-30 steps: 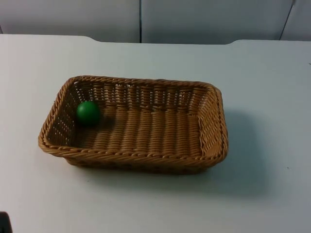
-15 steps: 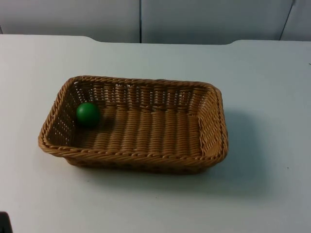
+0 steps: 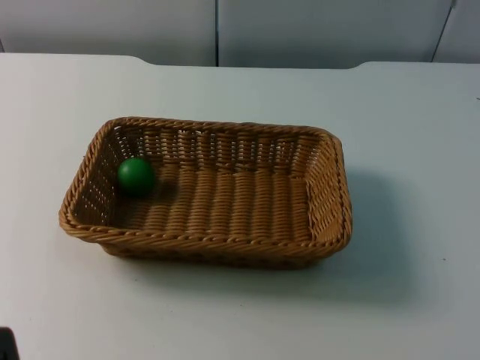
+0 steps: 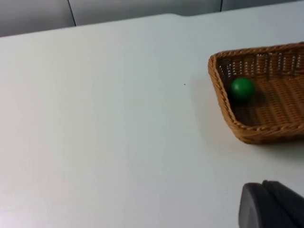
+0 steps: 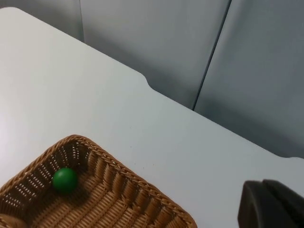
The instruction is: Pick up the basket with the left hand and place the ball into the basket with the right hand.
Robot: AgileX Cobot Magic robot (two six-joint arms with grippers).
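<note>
- Table [image 3: 420,150]: white top, it carries the basket and ends at the grey wall [image 3: 315,30]. A dark seam runs down the wall between two panels, and the table's far edge has a step near it.
- Basket [image 3: 330,202]: woven, brown, rectangular, it stands flat on the table near the middle of the top view. Its long side runs across that view. In the left wrist view one short end of the basket [image 4: 223,95] shows and the rest is cut off at the picture's edge. In the right wrist view the far long side of the basket [image 5: 114,166] shows.
- Ball [image 3: 136,176]: green, it lies inside the basket, on the woven floor, close to the short wall at the left arm's side and near the far corner. The ball [image 4: 242,89] is seen there from the left wrist, and from the right wrist too [image 5: 65,180].
- Left gripper [image 4: 273,206]: two black fingertips are seen, above bare table, well apart from the basket. Its fingers are shut. It holds nothing visible.
- Right gripper [image 5: 273,204]: again two black fingertips, over the table beside the basket's corner. Its fingers are shut too.
</note>
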